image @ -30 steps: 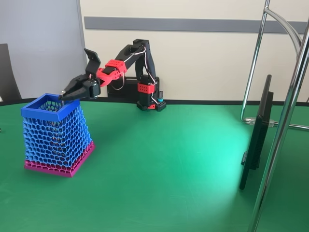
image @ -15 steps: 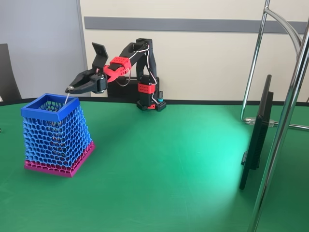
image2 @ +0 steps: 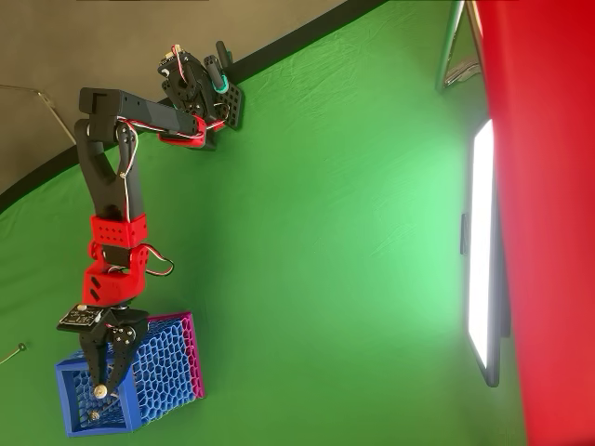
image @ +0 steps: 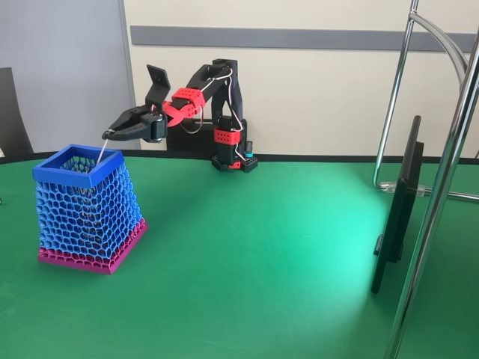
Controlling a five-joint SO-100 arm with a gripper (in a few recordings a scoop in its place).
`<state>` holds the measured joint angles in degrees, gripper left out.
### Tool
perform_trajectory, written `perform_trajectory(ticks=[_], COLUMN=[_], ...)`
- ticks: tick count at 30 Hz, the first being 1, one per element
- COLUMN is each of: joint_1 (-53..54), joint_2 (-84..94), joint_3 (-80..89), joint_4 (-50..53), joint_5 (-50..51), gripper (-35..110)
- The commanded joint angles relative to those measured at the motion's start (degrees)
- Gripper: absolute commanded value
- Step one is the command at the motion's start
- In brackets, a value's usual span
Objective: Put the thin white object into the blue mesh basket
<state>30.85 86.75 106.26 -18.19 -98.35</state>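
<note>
Gripper [image: 107,135] pinches the thin white object [image: 100,152] above the blue mesh basket [image: 84,211].

In the fixed view the stick hangs from the closed fingertips, its lower end dipping inside the basket's rim. Overhead, the gripper [image2: 97,401] sits over the basket [image2: 160,370] on the green table [image2: 325,279].

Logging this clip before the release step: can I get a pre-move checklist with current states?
1. Gripper shut on the thin white object: ok.
2. Stick hangs over the blue mesh basket opening, fixed view: ok.
3. Gripper above the opening in the overhead view: ok.
4. Lower tip inside the rim: ok.
5. Basket upright on the green table: ok.
</note>
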Motion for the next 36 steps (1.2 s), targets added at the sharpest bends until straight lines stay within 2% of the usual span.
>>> perform_trajectory(ticks=[1,9,36], joint_1=[1.5,3.5,0.8], joint_2=[2.3,2.1,8.4], joint_3=[-2.0,0.0,17.3], joint_4=[-1.1,-2.5,-13.3], joint_5=[-0.4,-2.1,-3.0], gripper=[3,11,12])
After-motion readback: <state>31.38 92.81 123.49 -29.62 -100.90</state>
